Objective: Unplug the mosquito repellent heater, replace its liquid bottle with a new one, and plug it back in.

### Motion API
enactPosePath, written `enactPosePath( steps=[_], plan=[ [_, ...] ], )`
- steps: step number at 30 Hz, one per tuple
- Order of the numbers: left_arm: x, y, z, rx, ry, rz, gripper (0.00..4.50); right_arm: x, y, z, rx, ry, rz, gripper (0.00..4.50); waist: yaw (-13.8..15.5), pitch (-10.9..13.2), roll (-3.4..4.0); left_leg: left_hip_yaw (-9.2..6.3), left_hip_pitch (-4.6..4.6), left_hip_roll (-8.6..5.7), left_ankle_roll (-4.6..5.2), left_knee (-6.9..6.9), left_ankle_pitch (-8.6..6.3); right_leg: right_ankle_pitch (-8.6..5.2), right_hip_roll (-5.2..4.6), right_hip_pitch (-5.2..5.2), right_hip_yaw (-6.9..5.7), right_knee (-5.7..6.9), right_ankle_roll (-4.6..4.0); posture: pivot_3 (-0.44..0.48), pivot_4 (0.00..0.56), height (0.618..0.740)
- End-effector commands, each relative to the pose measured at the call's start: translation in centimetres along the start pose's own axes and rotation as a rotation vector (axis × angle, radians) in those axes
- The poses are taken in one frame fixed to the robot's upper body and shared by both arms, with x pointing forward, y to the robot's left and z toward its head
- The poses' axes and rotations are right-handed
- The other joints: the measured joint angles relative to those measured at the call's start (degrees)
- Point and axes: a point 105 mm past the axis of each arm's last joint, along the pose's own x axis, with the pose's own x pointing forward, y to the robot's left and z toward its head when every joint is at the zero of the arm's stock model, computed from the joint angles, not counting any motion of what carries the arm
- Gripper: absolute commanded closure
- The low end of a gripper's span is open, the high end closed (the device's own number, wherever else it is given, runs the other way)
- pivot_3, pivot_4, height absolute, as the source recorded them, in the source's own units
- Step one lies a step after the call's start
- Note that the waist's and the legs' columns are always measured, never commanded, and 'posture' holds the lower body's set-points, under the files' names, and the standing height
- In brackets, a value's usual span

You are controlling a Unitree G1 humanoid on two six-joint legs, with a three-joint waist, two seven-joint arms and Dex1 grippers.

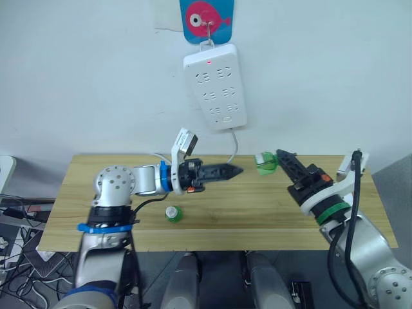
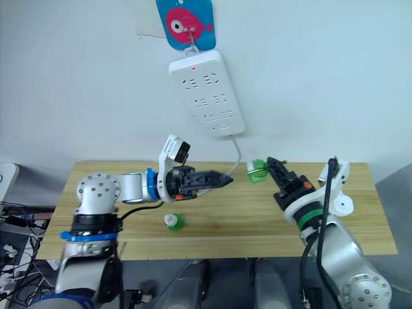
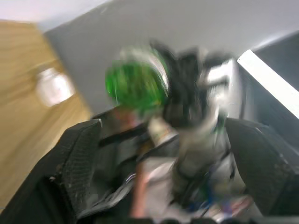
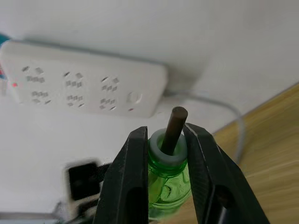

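Your left gripper (image 1: 235, 171) points toward frame centre, jaws wide open and empty. Your right gripper (image 1: 278, 156), centre-right, has its jaws clamped on something.

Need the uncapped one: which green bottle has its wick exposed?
The green bottle clamped in the right pincer; a dark wick sticks out. The other bottle on the table wears a white cap.

Silver arms, blue and green wrist rings, black cables

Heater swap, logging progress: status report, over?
Right gripper shut on green bottle, wick showing. Left gripper open, empty. Second bottle on table. Power strip sockets vacant.
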Motion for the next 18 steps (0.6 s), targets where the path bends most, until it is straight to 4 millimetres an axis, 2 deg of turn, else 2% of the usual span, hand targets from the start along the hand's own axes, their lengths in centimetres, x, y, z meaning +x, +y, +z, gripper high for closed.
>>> enactPosePath(
  steps=[1,2,6,8,11,14,18],
  plan=[
    [1.9,-1.7,0.0,0.461,0.012,-0.029,0.0,0.6,-2.9,1.3,-0.232,-0.044,-0.117,3.77,0.5,0.0,-0.01,0.0,0.0,-0.01,0.0,0.0,0.0,0.02,-0.02,0.01,0.0,-0.01,-0.03,0.175,0.268,0.74],
    [2.2,-1.9,-0.2,0.546,0.014,-0.037,0.0,0.8,-3.7,1.4,-0.284,-0.05,-0.155,3.77,0.6,0.0,-0.02,0.02,-0.01,-0.01,0.0,0.01,0.0,0.03,-0.03,0.0,0.01,-0.02,-0.06,0.175,0.268,0.74],
    [2.9,-1.8,-1.4,0.902,-0.004,-0.053,0.0,2.3,-7.3,0.7,-0.699,-0.015,-0.245,3.77,1.3,0.0,-0.02,0.16,0.01,-0.03,0.0,0.0,0.0,0.04,-0.02,-0.03,0.1,-0.05,-0.09,0.192,0.283,0.74],
    [2.8,-1.2,-2.1,0.992,0.006,-0.044,0.0,3.1,-8.7,0.6,-0.773,-0.027,-0.279,3.77,1.3,0.0,-0.04,0.22,0.0,-0.02,0.09,0.0,-0.05,0.04,-0.01,-0.06,0.14,-0.05,-0.1,0.195,0.289,0.74],
    [2.4,-0.2,-2.8,1.066,0.029,-0.016,0.0,3.7,-11.5,0.2,-0.817,-0.038,-0.341,3.77,1.4,-0.1,-0.06,0.2,-0.01,0.0,0.24,0.01,-0.13,0.05,0.0,-0.07,0.13,-0.03,-0.11,0.204,0.298,0.74],
    [2.0,0.5,-3.0,1.059,0.033,0.021,0.0,3.9,-13.7,0.0,-0.909,-0.045,-0.368,3.77,1.5,0.0,-0.08,0.21,-0.02,-0.05,0.26,0.02,-0.14,0.05,-0.02,-0.06,0.14,-0.05,-0.11,0.219,0.305,0.74],
    [1.6,0.9,-2.8,1.021,0.025,0.072,0.0,4.4,-14.9,0.2,-0.947,-0.084,-0.373,3.77,1.5,0.0,-0.07,0.19,-0.01,-0.03,0.28,0.04,-0.15,0.05,-0.01,-0.05,0.12,-0.03,-0.1,0.236,0.31,0.74]
  ],
)
